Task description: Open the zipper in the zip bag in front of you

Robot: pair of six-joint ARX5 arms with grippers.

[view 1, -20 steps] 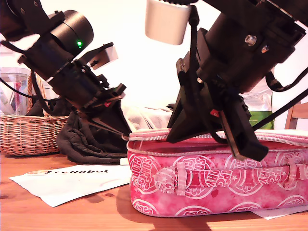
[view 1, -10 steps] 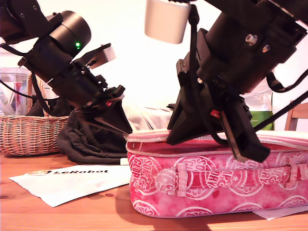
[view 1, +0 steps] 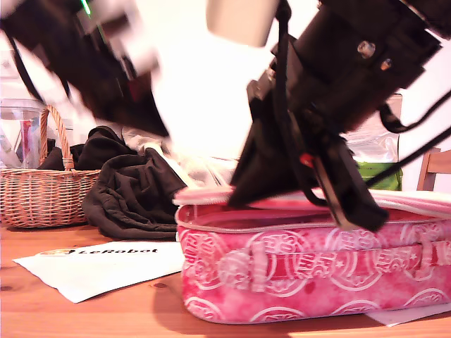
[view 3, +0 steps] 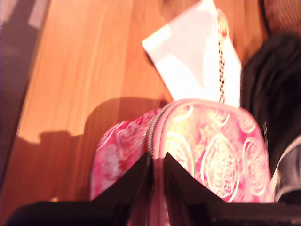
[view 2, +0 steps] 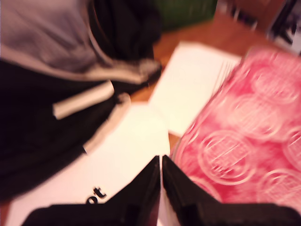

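Zipper [view 3: 151, 134] teeth run up between the tips of my second claw [view 3: 157, 162], whose black jaws are nearly closed on the lid edge of the zip bag [view 1: 303, 274]; I cannot tell whether they pinch the pull itself. In the exterior view this claw grips the edge of the pink case's lid, and the lid stands slightly lifted at the end toward the exterior view's left, with a dark gap under it.

My first claw [view 2: 161, 165] hangs clear of the case, jaws together with only a sliver between them and nothing in them; in the exterior view it is a blurred dark shape at the upper left.

The pink case lies on a wooden worktop [view 1: 91, 313]. Beside it lies a white LeRobot sheet [view 1: 106, 264], then a heap of black cloth [view 1: 134, 193] and a wicker basket [view 1: 39, 193] at the exterior view's left. A green-and-silver pouch [view 1: 377, 169] stands behind the case against a pale wall.
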